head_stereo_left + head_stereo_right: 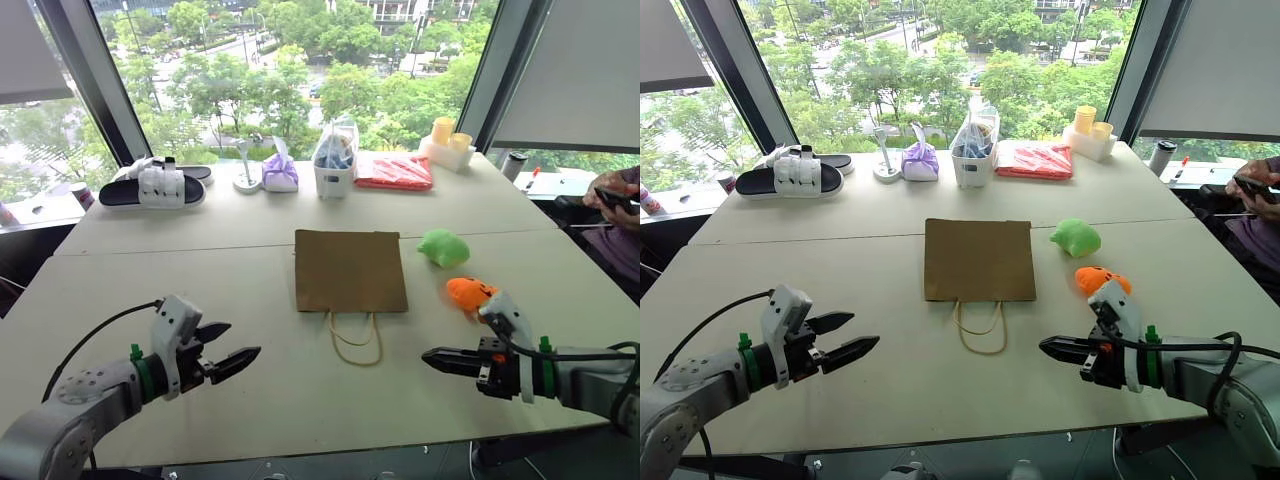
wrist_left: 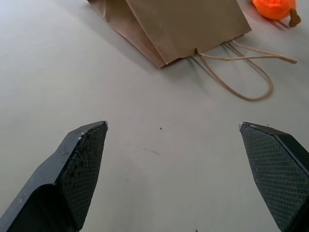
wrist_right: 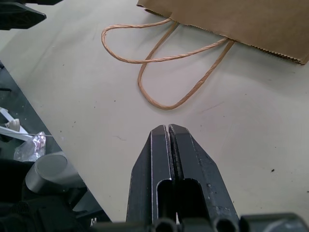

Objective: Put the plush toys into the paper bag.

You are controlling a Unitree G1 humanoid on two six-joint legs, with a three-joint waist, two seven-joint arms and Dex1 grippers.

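The brown paper bag lies flat in the middle of the table, its cord handles trailing toward me. To its right rests the light green plush toy, and closer to me the orange plush toy. My left gripper hovers open over the near left of the table, well short of the bag. My right gripper is shut and empty at the near right, just in front of the orange toy and pointing toward the handles.
Along the far edge by the window stand black-and-white sandals, a purple pouch, a white box with a clear plastic bag, a red packet and yellow cups. A person holding a phone sits at the right.
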